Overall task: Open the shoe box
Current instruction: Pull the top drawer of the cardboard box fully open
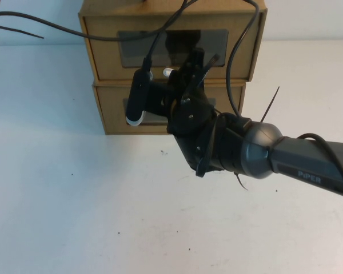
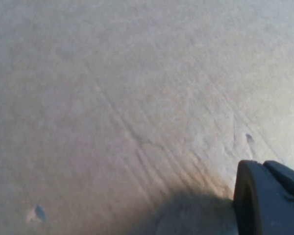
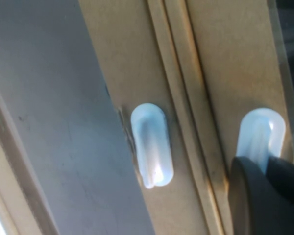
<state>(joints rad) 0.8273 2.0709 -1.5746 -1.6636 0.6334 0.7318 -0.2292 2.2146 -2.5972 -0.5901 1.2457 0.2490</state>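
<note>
Shoe boxes of brown card stand at the back of the tabletop (image 1: 74, 217), the top shoe box (image 1: 103, 54) sitting on the bottom shoe box (image 1: 111, 114). Both fronts have a dark window.

The right gripper (image 1: 201, 61) is up against the top front. Its jaws are pressed almost together, right by one white handle (image 3: 261, 128). The other handle (image 3: 152, 145) is just beside it. I cannot tell if the jaws pinch the handle.

The left gripper (image 2: 269, 198) hangs over bare tabletop, and I cannot tell how its jaws stand.

Card like this is probably light and a bit bendy, so the box may slide. The handle looks smooth and slippery. Hold it tight and pull straight out.
</note>
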